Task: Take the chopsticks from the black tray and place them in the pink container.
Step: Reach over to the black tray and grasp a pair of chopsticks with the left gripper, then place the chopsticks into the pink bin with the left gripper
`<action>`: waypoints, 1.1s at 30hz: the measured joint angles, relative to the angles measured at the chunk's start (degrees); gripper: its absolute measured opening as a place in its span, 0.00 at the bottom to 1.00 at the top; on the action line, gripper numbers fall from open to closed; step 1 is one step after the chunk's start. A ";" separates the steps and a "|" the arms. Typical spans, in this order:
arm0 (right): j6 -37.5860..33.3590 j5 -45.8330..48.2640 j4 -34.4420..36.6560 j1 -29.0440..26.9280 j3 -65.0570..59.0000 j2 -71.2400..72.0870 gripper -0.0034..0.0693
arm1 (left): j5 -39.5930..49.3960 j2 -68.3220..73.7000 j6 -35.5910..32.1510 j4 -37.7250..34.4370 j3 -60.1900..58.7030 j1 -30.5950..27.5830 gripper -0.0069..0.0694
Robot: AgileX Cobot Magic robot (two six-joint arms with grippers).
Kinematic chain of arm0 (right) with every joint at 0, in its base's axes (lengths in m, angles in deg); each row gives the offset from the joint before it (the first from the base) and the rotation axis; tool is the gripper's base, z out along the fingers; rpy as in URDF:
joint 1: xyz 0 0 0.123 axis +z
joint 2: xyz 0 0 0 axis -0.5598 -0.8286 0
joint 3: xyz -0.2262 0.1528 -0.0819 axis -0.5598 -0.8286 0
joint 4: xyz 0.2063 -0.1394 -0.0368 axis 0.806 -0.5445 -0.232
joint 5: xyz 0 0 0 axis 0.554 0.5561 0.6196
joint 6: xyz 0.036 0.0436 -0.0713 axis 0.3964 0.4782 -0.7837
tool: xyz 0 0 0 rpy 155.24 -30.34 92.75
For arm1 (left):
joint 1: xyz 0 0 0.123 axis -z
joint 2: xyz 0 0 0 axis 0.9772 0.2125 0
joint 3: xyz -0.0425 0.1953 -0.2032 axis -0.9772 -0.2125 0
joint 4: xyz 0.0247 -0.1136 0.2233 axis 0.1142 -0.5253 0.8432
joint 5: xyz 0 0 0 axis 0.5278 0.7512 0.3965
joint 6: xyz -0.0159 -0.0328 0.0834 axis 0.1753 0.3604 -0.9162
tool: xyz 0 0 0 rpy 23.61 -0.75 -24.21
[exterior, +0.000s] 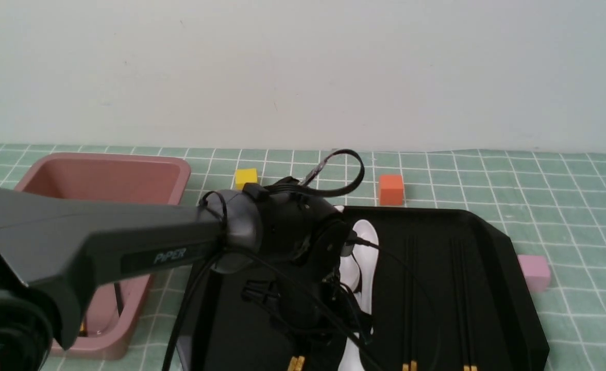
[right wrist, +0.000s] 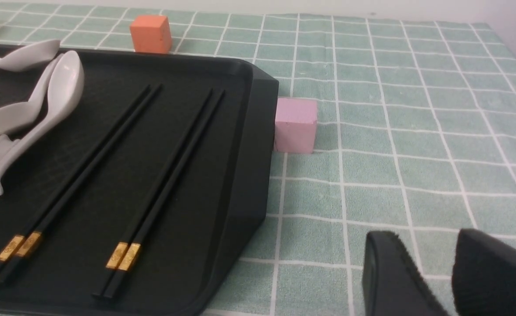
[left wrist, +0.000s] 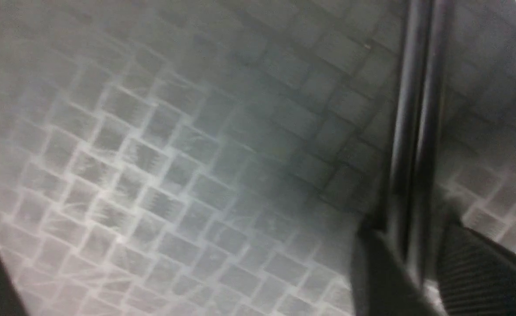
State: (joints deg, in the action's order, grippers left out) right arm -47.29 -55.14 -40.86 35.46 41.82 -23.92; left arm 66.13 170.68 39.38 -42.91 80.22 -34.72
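Observation:
The black tray (exterior: 493, 242) lies at centre right, and the pink container (exterior: 177, 164) stands at the left. My left arm's wrist (exterior: 292, 226) reaches down into the tray's left part. In the blurred left wrist view, my left gripper (left wrist: 409, 237) is closing on a pair of chopsticks (left wrist: 413, 114); gold ends (exterior: 296, 363) show below the wrist. Two more pairs (right wrist: 91, 162) (right wrist: 170, 166) lie side by side in the tray (right wrist: 249, 145). My right gripper (right wrist: 424, 245) is open over the tablecloth beside the tray, holding nothing.
White spoons (right wrist: 65, 83) lie in the tray beside the chopsticks. An orange cube (exterior: 391, 188) and a yellow cube (exterior: 246, 178) sit behind the tray. A pale pink cube (right wrist: 295, 125) sits against its right side. A thin dark stick (exterior: 119, 299) shows inside the pink container.

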 joint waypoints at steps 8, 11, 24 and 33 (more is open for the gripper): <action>0.00 0.00 0.00 0.00 0.00 0.00 0.38 | 3.15 -1.47 -0.71 -1.26 -0.26 -0.23 0.25; 0.00 0.00 0.00 0.00 0.00 0.00 0.38 | 6.98 -5.35 -0.64 -2.03 -0.75 -1.46 0.25; 0.00 0.00 0.00 0.00 0.00 0.00 0.38 | 19.96 -25.21 -4.04 -2.38 -1.29 -24.55 0.25; 0.00 0.00 0.00 0.00 0.00 0.00 0.38 | 13.02 -23.84 -6.69 -3.65 -6.65 -39.03 0.25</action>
State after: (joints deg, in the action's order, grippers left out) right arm -47.29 -55.14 -40.86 35.46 41.82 -23.92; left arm 79.15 146.84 32.69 -46.56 73.57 -73.75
